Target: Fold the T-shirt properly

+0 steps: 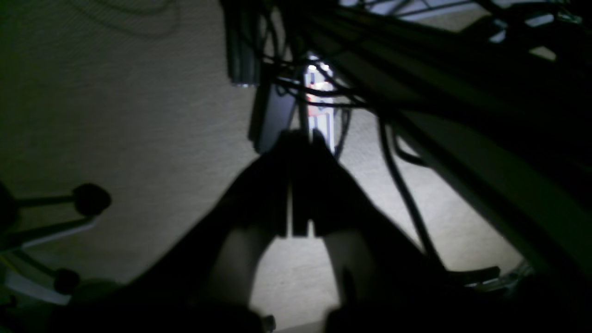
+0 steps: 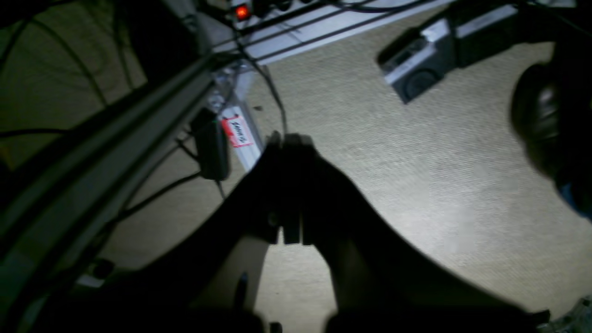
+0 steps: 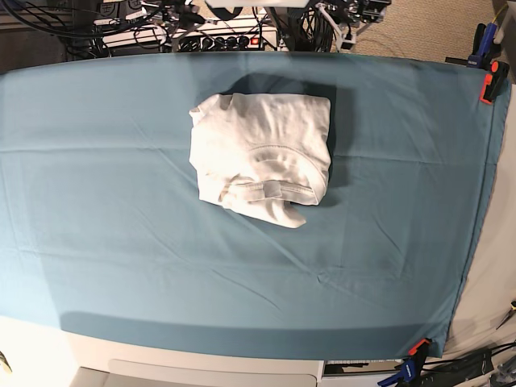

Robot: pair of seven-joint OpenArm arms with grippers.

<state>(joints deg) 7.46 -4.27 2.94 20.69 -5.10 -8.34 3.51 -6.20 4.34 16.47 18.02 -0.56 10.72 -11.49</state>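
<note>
Hanging below the table, the left gripper (image 1: 298, 138) has its jaws pressed together with nothing between them; its wrist view shows only dim carpet (image 1: 138, 115), dangling cables (image 1: 402, 185) and a chair base with castors (image 1: 90, 199); the right gripper (image 2: 289, 138) is likewise closed and empty, pointing down at pale carpet beside a metal frame rail (image 2: 115, 138) and a labelled table leg (image 2: 238, 134); both arms appear partly at the top edge of the overhead view.

Moving outward to the table, the T-shirt (image 3: 262, 153) lies on the teal cloth (image 3: 97, 201), a little behind the centre and towards the far edge; it is gathered into a compact, roughly square bundle, with the ribbed collar (image 3: 270, 189) showing across its near side and a small loose tongue of fabric (image 3: 292, 216) poking out at the near right corner; the folding looks essentially finished, though the bundle is lumpy and that stray flap could be tucked for a neater result.

Open cloth surrounds the shirt on every side; the broadest free space lies on the near half and to the left and right; the far edge, with cables and a power strip (image 3: 218, 39) behind it, is closest; clamps (image 3: 489, 85) pin the cloth at the right corners, well apart from the shirt.
</note>
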